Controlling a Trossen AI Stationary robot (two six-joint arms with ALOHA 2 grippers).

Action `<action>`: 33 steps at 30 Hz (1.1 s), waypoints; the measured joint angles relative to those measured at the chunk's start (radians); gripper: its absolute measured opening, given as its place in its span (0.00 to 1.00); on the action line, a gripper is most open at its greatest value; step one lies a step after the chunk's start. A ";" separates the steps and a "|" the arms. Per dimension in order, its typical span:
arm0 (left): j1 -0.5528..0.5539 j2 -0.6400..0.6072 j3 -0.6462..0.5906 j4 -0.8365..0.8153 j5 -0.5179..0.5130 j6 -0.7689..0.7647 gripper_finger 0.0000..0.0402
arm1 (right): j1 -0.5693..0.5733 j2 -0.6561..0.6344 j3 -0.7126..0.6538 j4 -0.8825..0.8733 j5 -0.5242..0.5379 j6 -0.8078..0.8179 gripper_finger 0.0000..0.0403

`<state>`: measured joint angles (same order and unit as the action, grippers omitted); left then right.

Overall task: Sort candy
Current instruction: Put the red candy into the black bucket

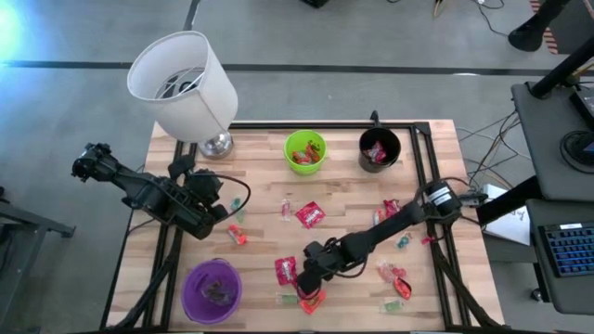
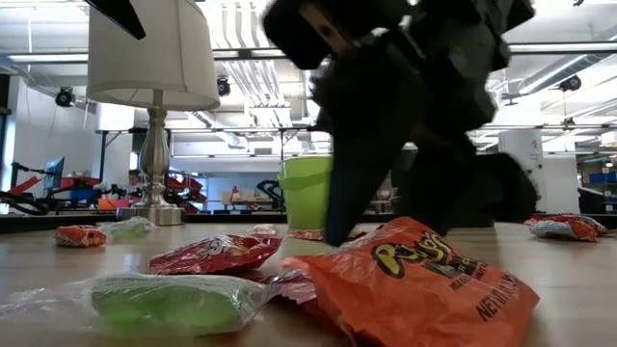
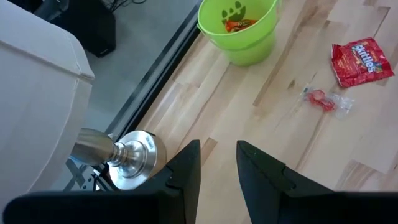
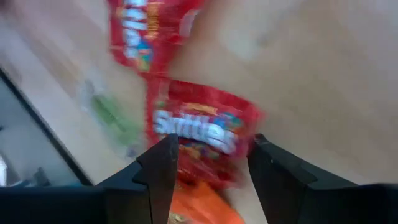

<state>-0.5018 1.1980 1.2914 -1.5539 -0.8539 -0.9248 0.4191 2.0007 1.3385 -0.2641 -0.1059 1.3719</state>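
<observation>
Nearest the low camera lies an orange Reese's packet (image 2: 424,280) at the near edge of the surface (image 1: 260,199), with a green wrapped sweet (image 2: 174,301) just left of it and a red packet (image 2: 217,253) behind. The right hand (image 1: 311,271) hangs directly over this cluster, its fingers partly open and empty, straddling a red Skittles packet (image 4: 199,130) in its wrist view; whether the tips already touch the packet I cannot tell. More candy is scattered across the surface: another red Skittles packet (image 1: 310,214) near the middle, small sweets to the right and left. Farther off stand a green cup (image 1: 305,151) and a black cup (image 1: 379,149), each holding some candy, and a purple cup (image 1: 213,289) at the near left.

This looks like the pick-up step for a red packet. Next the right hand would need to settle lower, clench on the packet alone without snagging the orange one beneath, then carry it to its matching cup.

The left hand (image 1: 215,206) waits beside the lamp (image 1: 183,85), fingers partly apart, grasping nothing.
</observation>
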 joint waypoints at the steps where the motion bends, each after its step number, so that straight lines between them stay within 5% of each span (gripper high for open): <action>1: 0.000 0.000 0.000 0.000 0.000 0.000 0.21 | 0.000 0.011 0.010 0.002 -0.004 -0.005 0.45; 7: 0.000 0.000 0.000 0.000 0.000 0.000 0.21 | 0.000 0.025 0.024 -0.025 -0.004 0.014 0.37; 14: 0.000 0.000 -0.001 0.000 0.008 0.026 0.21 | -0.001 0.027 0.023 -0.041 0.001 0.026 0.06; 24: 0.000 0.000 -0.001 0.001 0.034 0.025 0.21 | 0.000 -0.039 0.032 -0.118 0.087 0.026 0.03; 33: 0.001 0.000 -0.001 0.009 0.028 0.009 0.21 | -0.002 -0.218 0.035 -0.426 0.258 0.068 0.03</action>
<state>-0.5012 1.1976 1.2907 -1.5444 -0.8256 -0.9157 0.4171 1.7822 1.3735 -0.6902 0.1526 1.4404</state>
